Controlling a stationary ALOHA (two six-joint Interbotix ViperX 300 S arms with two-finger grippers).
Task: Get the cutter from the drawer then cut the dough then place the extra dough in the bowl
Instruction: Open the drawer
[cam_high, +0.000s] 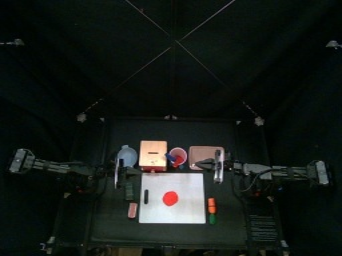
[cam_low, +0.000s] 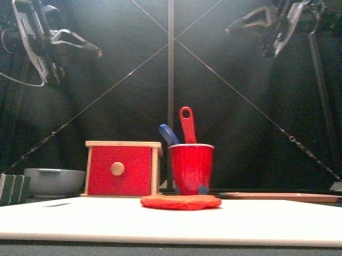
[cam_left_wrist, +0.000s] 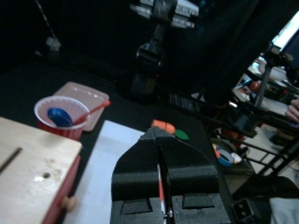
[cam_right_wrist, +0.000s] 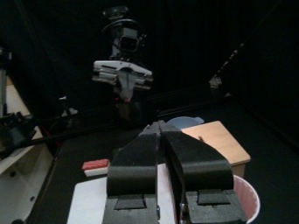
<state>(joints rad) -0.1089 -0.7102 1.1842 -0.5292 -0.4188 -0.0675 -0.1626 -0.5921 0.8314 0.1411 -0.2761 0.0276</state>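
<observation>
Left fingers (cam_left_wrist: 155, 150): pressed together on nothing, and I hold them high above the left side of the table (cam_high: 114, 230). Right fingers (cam_right_wrist: 156, 142): likewise clenched and empty, high above the right side.

Below and between the two pairs, a little toward the front, the red dough (cam_high: 171, 197) lies as a flat disc on the white cutting board (cam_high: 154, 185).

Behind my left fingers stands the blue-grey bowl (cam_high: 127, 155). Beside it, toward the middle, is the wooden box (cam_high: 152, 152), its red drawer front (cam_low: 123, 168) facing the table's front.

Behind the gap between my fingers is the red cup (cam_low: 191, 168), holding a blue knife (cam_low: 167, 133) and a red knife (cam_low: 187, 120). Behind my right fingers is the pink tray (cam_high: 203, 156).

In front of my left fingers, a small red toy (cam_high: 131, 210) lies just beside the board. In front of my right fingers, an orange-and-green toy (cam_high: 211, 207) lies at the board's edge.
</observation>
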